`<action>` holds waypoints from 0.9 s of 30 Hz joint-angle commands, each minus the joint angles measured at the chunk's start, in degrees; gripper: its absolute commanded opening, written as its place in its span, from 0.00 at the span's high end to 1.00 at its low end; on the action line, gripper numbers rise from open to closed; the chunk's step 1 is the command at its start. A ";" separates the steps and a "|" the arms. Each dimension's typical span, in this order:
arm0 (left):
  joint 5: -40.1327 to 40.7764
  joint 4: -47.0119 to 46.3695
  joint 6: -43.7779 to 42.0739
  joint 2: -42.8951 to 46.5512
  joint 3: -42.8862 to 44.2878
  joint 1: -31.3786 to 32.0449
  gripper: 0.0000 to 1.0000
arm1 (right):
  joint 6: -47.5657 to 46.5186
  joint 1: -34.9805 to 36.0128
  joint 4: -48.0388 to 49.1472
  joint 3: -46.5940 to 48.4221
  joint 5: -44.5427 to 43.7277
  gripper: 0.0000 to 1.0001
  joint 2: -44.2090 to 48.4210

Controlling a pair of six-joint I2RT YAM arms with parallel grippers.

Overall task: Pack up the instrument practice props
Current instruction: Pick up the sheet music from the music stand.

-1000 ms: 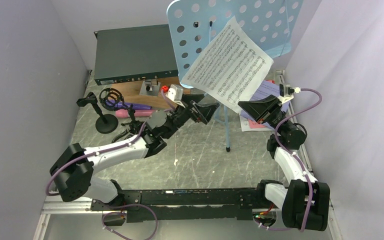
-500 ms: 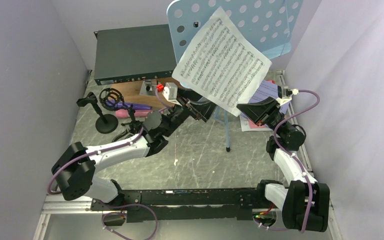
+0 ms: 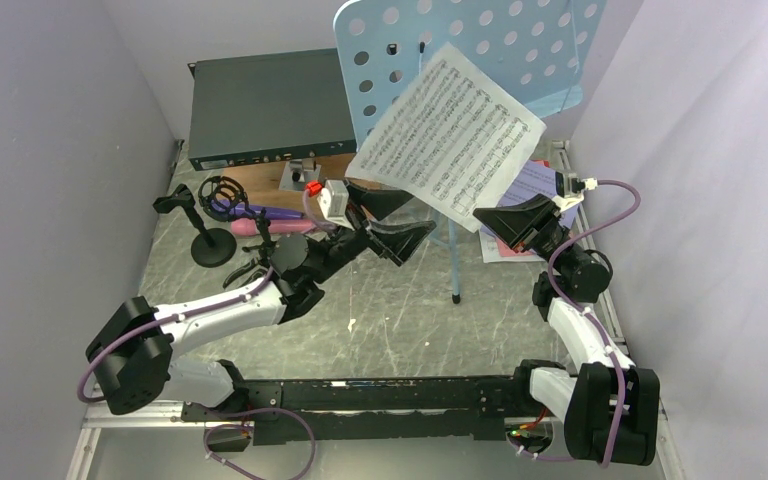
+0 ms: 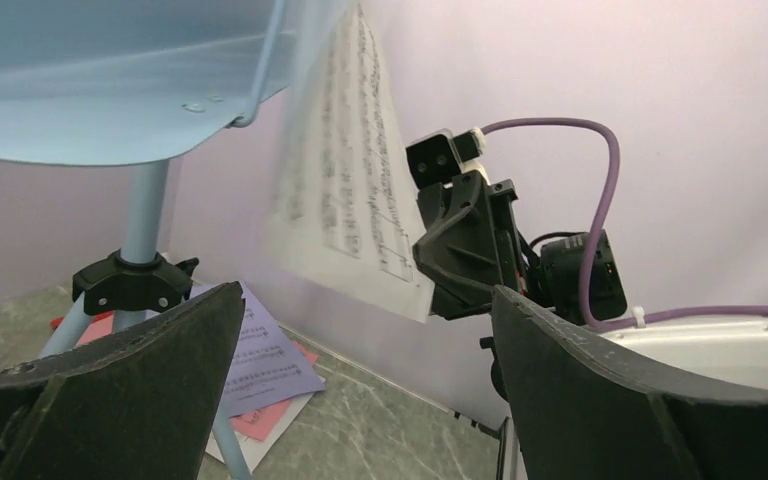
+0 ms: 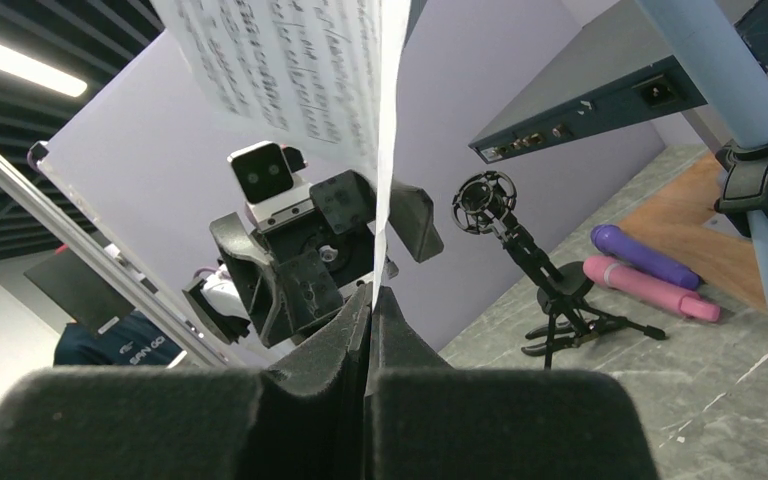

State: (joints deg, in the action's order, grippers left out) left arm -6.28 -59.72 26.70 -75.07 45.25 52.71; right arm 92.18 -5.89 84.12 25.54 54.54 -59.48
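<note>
Above the right half of the table [image 3: 400, 320]: white music sheet [image 3: 447, 127] up in the air, tilted, in front of the desk of the light-blue perforated music tripod [image 3: 500, 40]; whether resting against that desk, cannot tell. Right gripper [image 3: 482, 214] at the sheet's lower right corner, fingers pressed together with the paper pinched between them. Left gripper [image 3: 390, 218] just below the sheet's lower left edge, fingers spread wide, nothing between them. Lavender music sheet [image 3: 535, 180] and red music sheet [image 4: 260, 418] flat on the table by the right wall, near the tripod's legs, lavender on top. At the left, purple toy microphone [image 3: 280, 213] and pink toy microphone [image 3: 280, 227] lying side by side at the near edge of the brown wooden board [image 3: 270, 192], before the dark green rack box [image 3: 265, 105]. Black round-base mic holder [image 3: 210, 245] and tripod mic holder [image 3: 250, 265] upright, just beside the microphones.
</note>
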 commanded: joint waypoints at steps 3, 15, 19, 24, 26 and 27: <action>-3.73 -3.17 -2.80 -0.08 3.49 0.27 0.01 | 0.05 0.18 6.68 0.12 -0.23 1.00 1.11; 6.12 -2.81 -1.50 -2.13 6.77 0.21 0.19 | -0.53 0.27 6.35 0.12 0.28 1.00 1.29; 8.32 -4.10 -2.18 -2.47 7.18 0.24 0.28 | -0.91 0.38 6.48 0.06 0.63 1.00 1.39; 10.11 -5.09 -3.51 -2.19 7.00 0.26 0.45 | -1.06 0.98 7.30 -0.18 1.55 1.00 1.56; 10.57 -5.56 -3.85 -2.17 6.79 0.28 0.55 | -1.21 1.22 7.38 -0.24 1.85 1.00 1.65; 10.66 -5.58 -4.00 -2.19 6.78 0.27 0.57 | -1.34 1.36 7.38 -0.27 2.02 1.00 1.72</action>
State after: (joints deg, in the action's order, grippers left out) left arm 2.04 -60.88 24.49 -77.60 50.09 52.75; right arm 91.90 -5.19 84.12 25.52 55.44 -59.11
